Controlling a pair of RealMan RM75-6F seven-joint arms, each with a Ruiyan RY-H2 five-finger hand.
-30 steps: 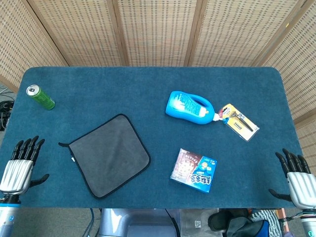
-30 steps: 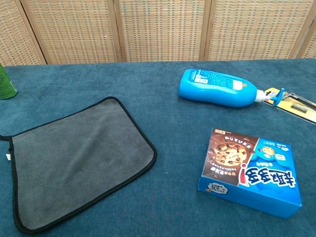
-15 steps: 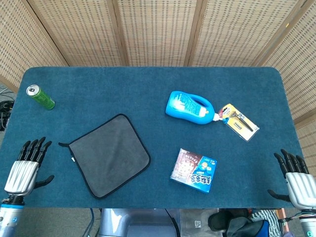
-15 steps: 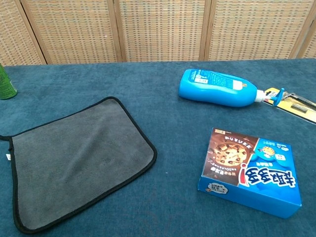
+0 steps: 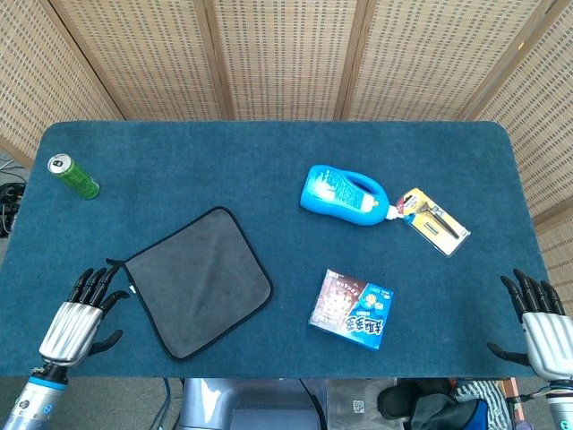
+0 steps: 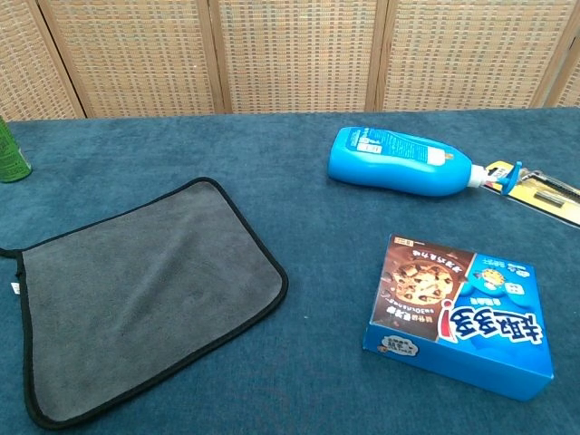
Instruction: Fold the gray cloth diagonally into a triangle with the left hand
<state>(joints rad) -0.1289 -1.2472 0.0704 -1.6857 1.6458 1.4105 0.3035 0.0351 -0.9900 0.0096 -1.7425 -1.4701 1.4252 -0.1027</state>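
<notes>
Task status: not begun. Square gray microfibre cloth with black edging [image 5: 199,281] lies flat and unfolded at the table's front-left; every fold remains. Left hand [image 5: 79,321], fingers apart and empty, sits just beside its left corner. Right hand [image 5: 544,333], likewise spread and empty, is well apart. Containers: blue plastic bottle [image 5: 345,195] lying capped; green can [image 5: 73,176] upright; contents unseen.

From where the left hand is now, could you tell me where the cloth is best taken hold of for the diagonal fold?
Probably pinch the cloth's left corner, the one with the small loop, coming from the left. It lies flat, rotated like a diamond, and that corner points at the open left hand just beside it.
</notes>
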